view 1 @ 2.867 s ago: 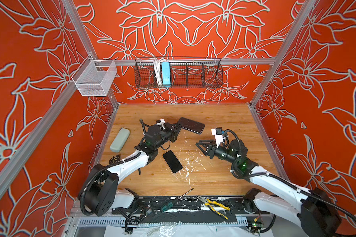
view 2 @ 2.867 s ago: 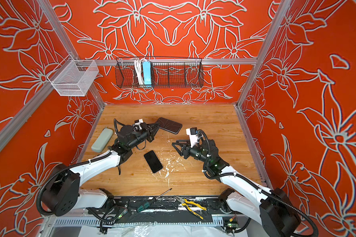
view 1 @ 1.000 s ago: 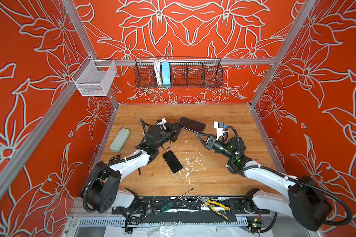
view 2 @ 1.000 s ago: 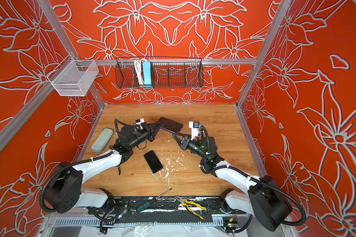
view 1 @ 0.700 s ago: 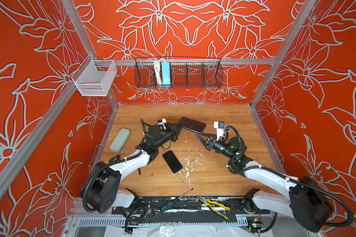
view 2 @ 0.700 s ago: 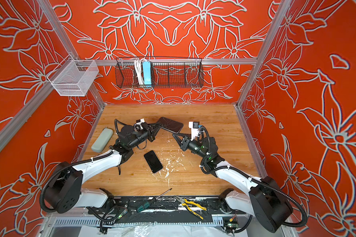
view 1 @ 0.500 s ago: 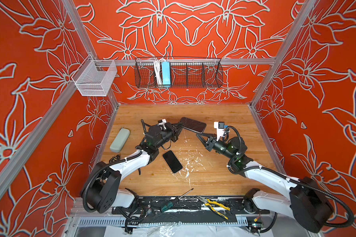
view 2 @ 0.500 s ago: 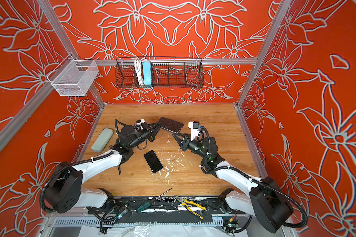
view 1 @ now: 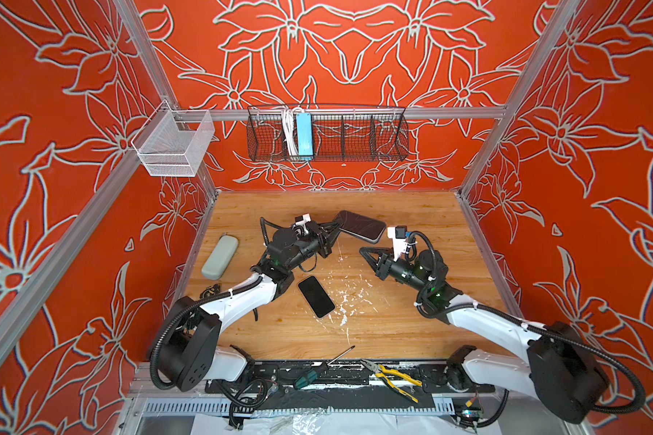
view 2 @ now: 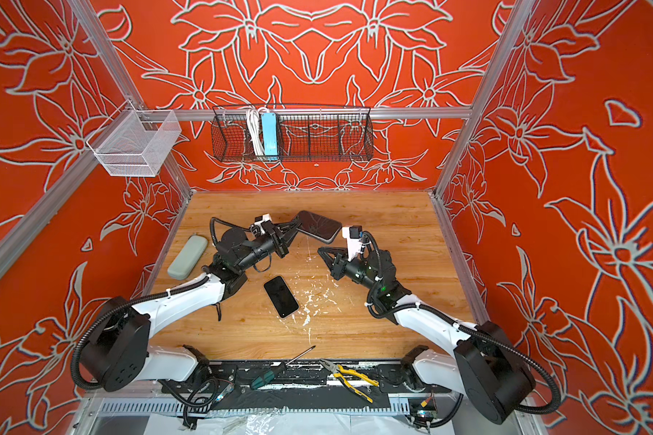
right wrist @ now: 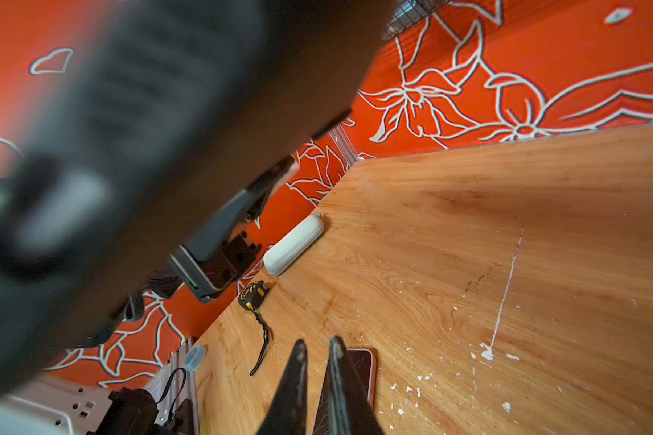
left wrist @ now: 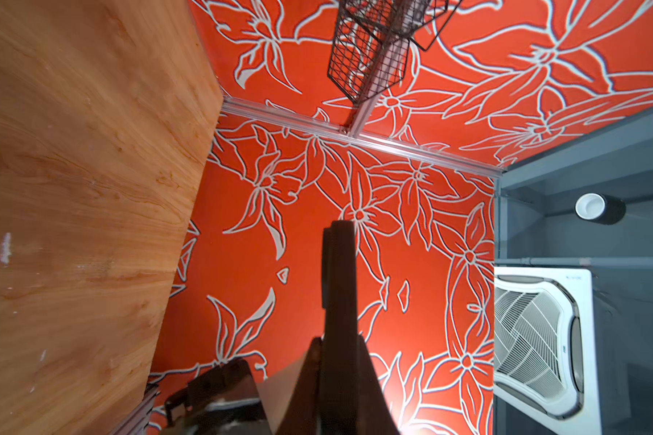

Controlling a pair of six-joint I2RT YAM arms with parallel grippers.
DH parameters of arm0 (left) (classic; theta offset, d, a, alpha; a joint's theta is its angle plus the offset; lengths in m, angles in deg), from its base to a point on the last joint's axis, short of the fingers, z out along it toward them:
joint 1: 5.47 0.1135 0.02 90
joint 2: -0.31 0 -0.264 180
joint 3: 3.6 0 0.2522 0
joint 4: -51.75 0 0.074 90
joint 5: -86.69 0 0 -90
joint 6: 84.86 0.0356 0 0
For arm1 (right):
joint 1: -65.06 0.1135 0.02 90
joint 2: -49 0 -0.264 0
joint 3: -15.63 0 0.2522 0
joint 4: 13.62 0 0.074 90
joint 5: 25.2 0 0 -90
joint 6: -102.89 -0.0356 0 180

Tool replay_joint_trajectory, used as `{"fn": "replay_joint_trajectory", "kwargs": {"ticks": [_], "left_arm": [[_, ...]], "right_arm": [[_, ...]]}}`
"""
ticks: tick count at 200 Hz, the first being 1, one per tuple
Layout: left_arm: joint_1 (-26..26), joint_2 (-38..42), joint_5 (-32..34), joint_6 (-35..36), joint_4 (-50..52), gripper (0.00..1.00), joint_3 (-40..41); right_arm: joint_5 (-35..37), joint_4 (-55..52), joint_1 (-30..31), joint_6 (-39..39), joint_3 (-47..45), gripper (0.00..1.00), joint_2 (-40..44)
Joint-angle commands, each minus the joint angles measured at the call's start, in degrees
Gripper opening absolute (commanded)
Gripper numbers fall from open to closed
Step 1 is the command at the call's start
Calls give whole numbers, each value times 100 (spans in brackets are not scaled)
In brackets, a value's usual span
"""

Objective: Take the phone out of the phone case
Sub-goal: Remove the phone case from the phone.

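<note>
Light-brown wooden tabletop (view 1: 393, 211): visible grain, smooth, flecked with white scuffs. Flat black phone (view 1: 316, 296): glossy glass face. Black wire-mesh wall basket (view 1: 355, 135): metal; grey-green oblong pouch (view 1: 220, 257): matt.

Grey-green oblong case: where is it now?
In both top views the grey-green oblong case lies flat near the left edge of the table, left of the left arm.

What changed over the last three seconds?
The right gripper swung back toward the case and shut, holding nothing. The left gripper kept its grip on the raised case; the phone on the table did not move.
</note>
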Motion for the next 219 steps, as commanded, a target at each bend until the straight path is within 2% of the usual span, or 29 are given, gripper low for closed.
{"fn": "replay_joint_trajectory", "kwargs": {"ticks": [1, 46, 81, 105, 126, 154, 178, 219], "left_arm": [[-13, -34, -188, -41, -618, 0, -237], [3, -86, -288, 518, -494, 0, -325], [240, -156, -753, 1197, -162, 0, -605], [514, -236, -1330, 1750, 310, 0, -989], [746, -351, -1984, 2314, 870, 0, -1441], [1019, -519, -2888, 3300, 1774, 0, -2158], [1154, -585, -3388, 4495, 3179, 0, -2918], [1199, -585, -3925, 6443, 5022, 0, -3912]], "right_arm": [[28, 77, -50, 44, -28, 15, -44], [-35, -233, -61, 34, -176, 17, 333], [-264, -1517, -88, 346, -109, 23, 1075], [-507, -2725, -122, 776, 154, 33, 1627], [-793, -3700, -154, 1116, 530, 46, 1846], [-1104, -4420, -166, 1363, 1026, 68, 1901], [-1263, -5001, -196, 1677, 1550, 84, 1730], [-1751, -6015, -206, 2398, 2508, 85, 1173]]}}
